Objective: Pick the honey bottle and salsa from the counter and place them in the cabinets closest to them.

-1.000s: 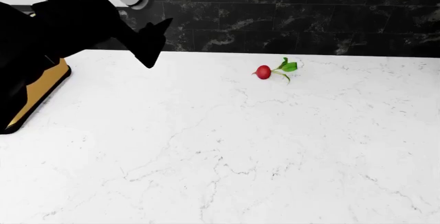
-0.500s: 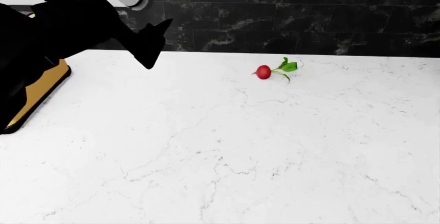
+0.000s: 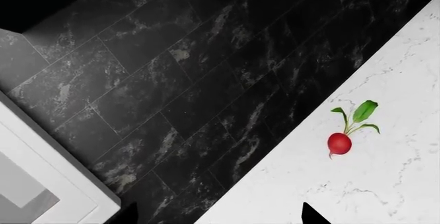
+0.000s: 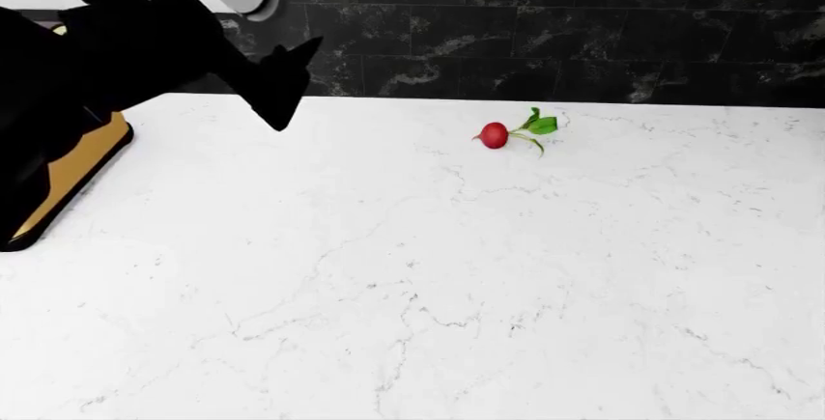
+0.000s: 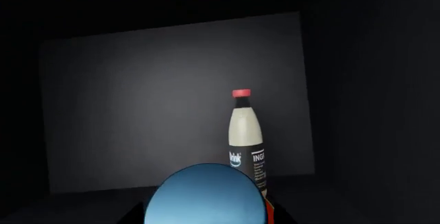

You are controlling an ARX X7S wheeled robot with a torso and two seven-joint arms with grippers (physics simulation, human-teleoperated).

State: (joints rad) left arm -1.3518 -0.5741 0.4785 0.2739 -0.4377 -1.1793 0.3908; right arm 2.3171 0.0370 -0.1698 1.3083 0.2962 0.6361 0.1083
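The salsa [image 5: 205, 195] fills the near edge of the right wrist view: I see its blue lid from above and a sliver of red body. My right gripper [image 5: 206, 219] is shut on it, with a dark finger on each side, inside a dark cabinet. The honey bottle is out of view. The white marble counter [image 4: 426, 275] spans the head view. My left gripper [image 4: 294, 82] hangs open above the counter's back left, its fingertips [image 3: 310, 214] wide apart with nothing between them. The right gripper does not show in the head view.
A tall bottle [image 5: 246, 136] with a red cap stands in the cabinet just behind the salsa. A red radish [image 4: 497, 134] with green leaves lies near the black tiled backsplash [image 4: 581, 24]. A tan board [image 4: 91, 164] sits at the counter's left. A white cabinet frame [image 3: 48, 177] is beside the left gripper.
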